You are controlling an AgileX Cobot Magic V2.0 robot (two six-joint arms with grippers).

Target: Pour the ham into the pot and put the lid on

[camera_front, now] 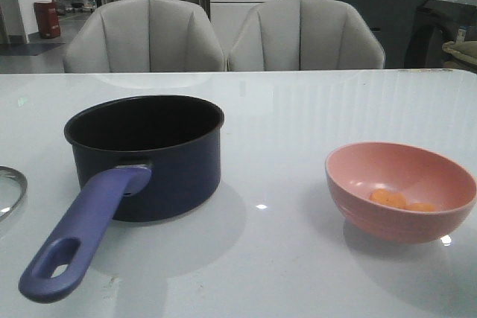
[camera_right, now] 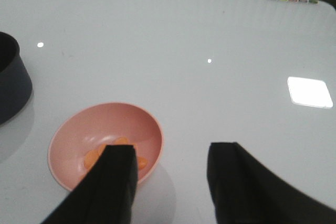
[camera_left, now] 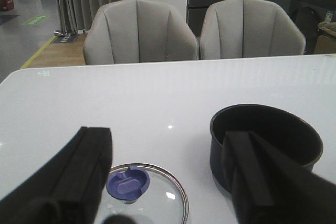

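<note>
Ham: two orange pieces (camera_front: 389, 199) visible in the front view, lying side by side at the bottom of the bowl; in the right wrist view a gripper finger hides part of them, so the count there is unclear.
Bowl: one, pink and round (camera_front: 400, 200), upright on the table's right side, well apart from the pot.
Pot: one, dark navy (camera_front: 145, 156), upright on the left half of the table, nothing seen inside — its interior looks dark and bare in the front and left wrist views.
Pot handle: one, purple-blue (camera_front: 82, 231), pointing toward the camera and slightly left, with an oval hole near its end.
Lid: one, clear glass with a steel rim (camera_left: 144, 192), lying flat on the table with its purple-blue knob (camera_left: 128, 183) up, just to the left of the pot and not touching it; only a sliver of its rim shows at the front view's left edge.
Left gripper: (camera_left: 168, 182) jaws spread wide, holding nothing; the lid shows between the two fingers, the pot behind the other finger.
Right gripper: (camera_right: 170, 174) jaws spread wide, holding nothing — one finger overlaps the bowl's near edge in its view, the other is over bare table.
Table: one, white and glossy (camera_front: 298, 124).
Chairs: two, grey and padded (camera_front: 145, 35), side by side behind the far table edge.
</note>
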